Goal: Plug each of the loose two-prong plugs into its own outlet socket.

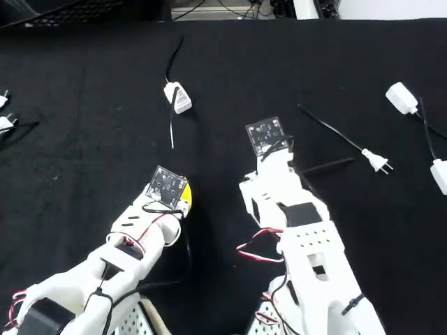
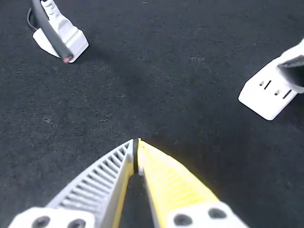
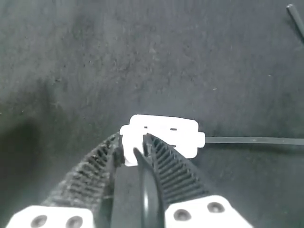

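Socket (image 3: pixel 166 130), long axis crosswise, sits by the plug pinched in my right gripper (image 3: pixel 134 145); another plug (image 1: pixel 377 162) lies rightward; left gripper (image 2: pixel 137 145) closed, empty.

On the table (image 1: pixel 77 167), the left gripper (image 2: pixel 137 145) sits low over bare surface. A corded socket (image 1: pixel 179 98) lies ahead of it, farther from the arms' bases. To that gripper's right is the right gripper (image 3: pixel 134 141), with a plug pinched between its fingers, at a second socket. This socket rests on the table and its cord leads off sideways. A loose plug (image 1: pixel 377 162) lies well to the right gripper's right, and two more sockets (image 1: pixel 401 98) lie beyond it near the table edge. Two plugs (image 1: pixel 4 123) lie far to the left gripper's left.
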Controlling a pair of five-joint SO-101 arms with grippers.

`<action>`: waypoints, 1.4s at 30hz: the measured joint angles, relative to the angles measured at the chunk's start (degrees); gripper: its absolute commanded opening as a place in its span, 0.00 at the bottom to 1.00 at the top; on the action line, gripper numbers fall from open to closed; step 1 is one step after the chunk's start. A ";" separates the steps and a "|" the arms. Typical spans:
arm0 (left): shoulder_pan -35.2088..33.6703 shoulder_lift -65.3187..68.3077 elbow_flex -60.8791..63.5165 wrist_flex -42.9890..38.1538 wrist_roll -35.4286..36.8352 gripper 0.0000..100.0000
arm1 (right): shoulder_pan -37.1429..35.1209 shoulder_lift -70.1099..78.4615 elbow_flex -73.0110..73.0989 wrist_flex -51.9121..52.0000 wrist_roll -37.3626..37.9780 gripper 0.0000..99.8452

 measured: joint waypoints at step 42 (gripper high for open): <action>0.00 0.00 0.00 0.00 -0.09 0.03 | 0.70 8.62 -0.53 -5.27 -4.66 0.01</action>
